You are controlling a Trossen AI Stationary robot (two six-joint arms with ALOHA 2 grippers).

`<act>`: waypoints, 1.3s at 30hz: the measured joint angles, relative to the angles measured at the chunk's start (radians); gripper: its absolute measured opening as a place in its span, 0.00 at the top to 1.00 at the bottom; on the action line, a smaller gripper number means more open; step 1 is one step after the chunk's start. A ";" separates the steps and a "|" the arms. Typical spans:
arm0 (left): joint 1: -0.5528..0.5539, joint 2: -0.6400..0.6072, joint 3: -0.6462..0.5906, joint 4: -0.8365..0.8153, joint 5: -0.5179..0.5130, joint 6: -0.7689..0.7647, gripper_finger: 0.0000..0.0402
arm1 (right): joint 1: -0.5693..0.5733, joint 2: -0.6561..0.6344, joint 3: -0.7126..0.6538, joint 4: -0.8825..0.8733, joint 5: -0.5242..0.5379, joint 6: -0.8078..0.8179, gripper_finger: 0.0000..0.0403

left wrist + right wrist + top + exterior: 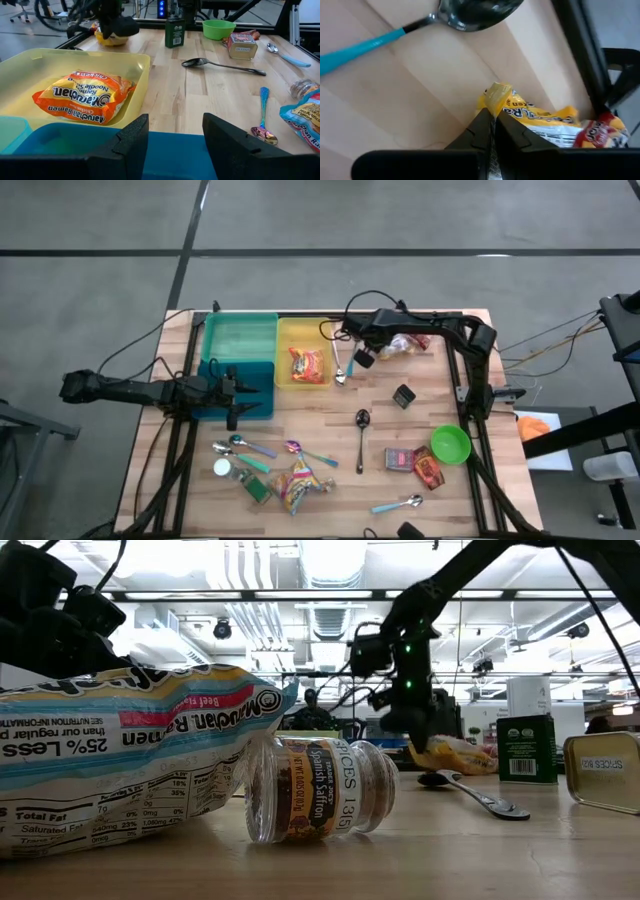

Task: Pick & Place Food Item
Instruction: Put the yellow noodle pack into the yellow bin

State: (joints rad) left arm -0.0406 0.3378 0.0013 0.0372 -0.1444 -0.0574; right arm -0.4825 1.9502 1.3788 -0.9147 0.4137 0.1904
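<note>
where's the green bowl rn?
High view: green bowl sits on the table's right side, near the right arm's frame, just right of the red food packets.

Robotics lab in an open-plan industrial or office hall. Evidence: butcher-block table (330,480) carries a black metal frame (467,395) with cables running off it, standing on a bare grey concrete floor (400,280). Beyond the table, the low view shows an exposed ceiling with long strip lights (330,595), ducting, and hanging cameras or fixtures (222,628). A person (312,712) sits far behind the table among the benches. The left wrist view shows a rolling chair (22,11) and lit electronics (161,7) past the table's far edge.
</note>
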 joint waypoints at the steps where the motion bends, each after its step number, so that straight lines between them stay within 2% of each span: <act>1: 0.000 0.000 0.000 0.000 0.000 0.000 0.53 | 0.003 -0.014 0.000 -0.001 -0.001 0.009 0.97; 13: -0.001 0.000 0.000 0.000 0.000 0.000 0.53 | 0.059 -0.205 -0.001 -0.021 -0.004 0.055 0.97; 21: -0.001 0.000 0.000 0.000 0.000 0.000 0.53 | 0.153 -0.326 -0.001 0.002 -0.003 0.087 0.97; 30: -0.001 0.000 0.000 0.000 0.000 0.000 0.53 | 0.268 -0.387 -0.003 0.229 -0.005 0.004 0.97; 36: -0.001 0.000 0.000 0.000 0.000 0.000 0.53 | 0.289 -0.380 -0.026 0.445 -0.143 -0.083 0.97; 39: -0.001 0.000 0.000 0.000 0.000 0.000 0.53 | 0.289 -0.380 -0.064 0.579 -0.176 -0.119 0.97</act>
State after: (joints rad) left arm -0.0414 0.3374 0.0013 0.0372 -0.1444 -0.0574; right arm -0.1936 1.5707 1.3147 -0.3360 0.2377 0.0718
